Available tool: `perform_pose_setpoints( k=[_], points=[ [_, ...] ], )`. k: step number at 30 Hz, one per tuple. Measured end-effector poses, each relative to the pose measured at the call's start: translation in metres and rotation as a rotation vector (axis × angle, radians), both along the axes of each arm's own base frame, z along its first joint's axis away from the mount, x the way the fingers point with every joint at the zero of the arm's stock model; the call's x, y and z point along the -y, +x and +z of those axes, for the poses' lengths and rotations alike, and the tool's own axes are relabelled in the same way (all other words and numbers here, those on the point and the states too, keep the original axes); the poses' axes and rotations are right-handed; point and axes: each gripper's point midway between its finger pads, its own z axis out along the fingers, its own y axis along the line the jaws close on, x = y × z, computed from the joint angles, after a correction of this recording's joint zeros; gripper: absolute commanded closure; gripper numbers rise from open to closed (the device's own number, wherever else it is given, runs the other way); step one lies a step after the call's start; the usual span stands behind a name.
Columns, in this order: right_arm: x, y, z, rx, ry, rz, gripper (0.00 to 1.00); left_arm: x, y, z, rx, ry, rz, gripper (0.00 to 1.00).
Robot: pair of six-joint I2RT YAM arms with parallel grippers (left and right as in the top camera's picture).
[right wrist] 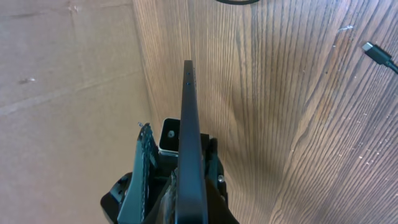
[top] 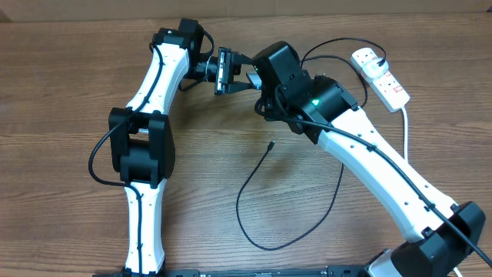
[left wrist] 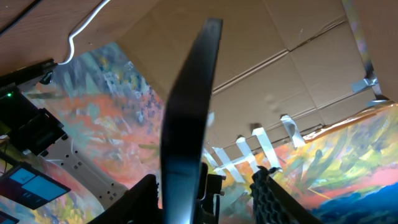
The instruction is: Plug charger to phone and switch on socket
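A wood-grain tabletop (top: pixel 61 115) backed by cardboard is seen. The phone (right wrist: pixel 189 124) is pinched edge-on, raised, in the right pincer (right wrist: pixel 180 144), and the left pincer (left wrist: pixel 205 183) is spread about it. The charger (top: pixel 240 196) is left loose on the tabletop, its tip well apart. Plugging in and switching the socket (top: pixel 382 77) are judged undone.

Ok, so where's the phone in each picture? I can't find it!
Overhead: the phone is near the top, a bit left of middle, standing on edge where the two arms meet.
Left wrist: it is the dark slab running up the middle of the picture.
Right wrist: it is the thin dark edge in the middle, gripped by the right claw.
Shared landmark: the brown cardboard wall.
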Motion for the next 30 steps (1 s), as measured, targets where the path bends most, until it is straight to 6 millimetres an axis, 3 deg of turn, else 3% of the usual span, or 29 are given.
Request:
perform_pose_setpoints(
  k=[12, 17, 24, 28, 30],
  points=[
    [-0.005, 0.005, -0.004, 0.009, 0.001, 0.000, 0.96, 0.000, 0.000, 0.000, -0.003, 0.001, 0.000, 0.64],
    [-0.010, 0.003, -0.003, 0.017, 0.002, 0.010, 0.96, 0.000, 0.000, 0.000, -0.005, 0.001, 0.000, 0.75],
    [-0.011, 0.005, -0.001, 0.026, 0.004, 0.008, 0.96, 0.000, 0.000, 0.000, -0.008, 0.002, 0.000, 0.78],
    [-0.012, 0.006, 0.000, 0.032, 0.013, 0.010, 0.81, 0.000, 0.000, 0.000, -0.018, 0.004, 0.000, 0.96],
    [-0.015, 0.008, 0.002, 0.041, 0.025, 0.013, 0.75, 0.000, 0.000, -0.001, -0.009, 0.009, 0.000, 0.96]
  ],
)
